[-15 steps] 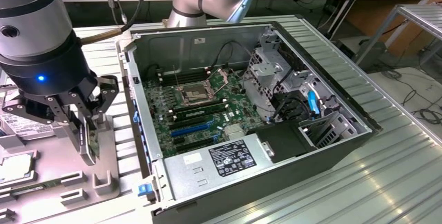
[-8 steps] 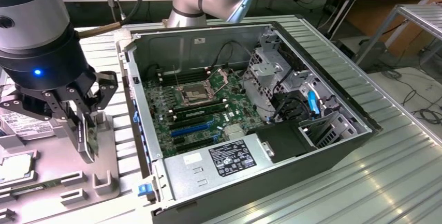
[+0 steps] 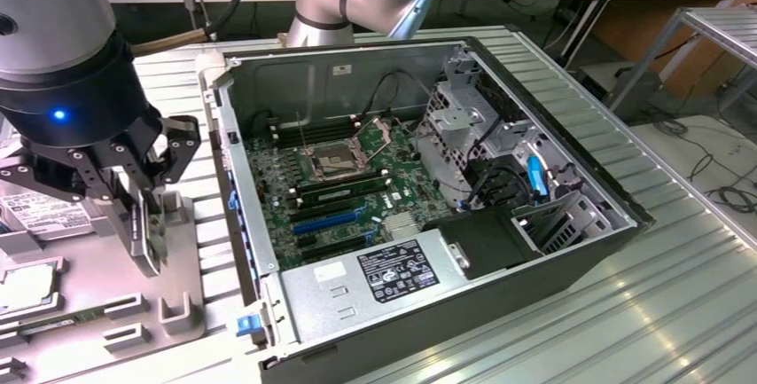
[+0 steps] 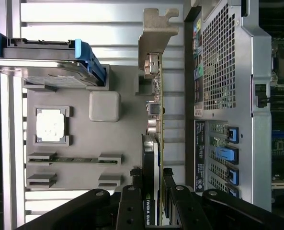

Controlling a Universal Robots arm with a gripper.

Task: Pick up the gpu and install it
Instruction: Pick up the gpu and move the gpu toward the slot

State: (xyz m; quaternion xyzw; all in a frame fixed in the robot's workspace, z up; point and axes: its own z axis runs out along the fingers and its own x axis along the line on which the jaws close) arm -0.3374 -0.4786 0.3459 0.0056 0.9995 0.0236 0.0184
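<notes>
The gpu (image 4: 157, 120) is a thin green card with a black face and a silver end bracket. It stands on edge between my fingers in the wrist view. My gripper (image 4: 153, 178) is opening around its black end. In the exterior view the gripper (image 3: 130, 191) hangs over the grey parts tray (image 3: 177, 251) at the exterior view's left, just outside the open computer case (image 3: 568, 224). The gpu's (image 3: 147, 233) bracket is at the end away from my fingers. I cannot tell whether the card touches the tray.
The case lies open with the motherboard (image 3: 343, 180) facing up, blue slots (image 3: 329, 221) and a power supply (image 3: 391, 276) near the front. The tray also holds a hard drive (image 4: 51, 64), a processor (image 4: 51, 125) and a memory stick (image 4: 74, 160). The case's rear wall (image 4: 218, 72) runs close beside the card.
</notes>
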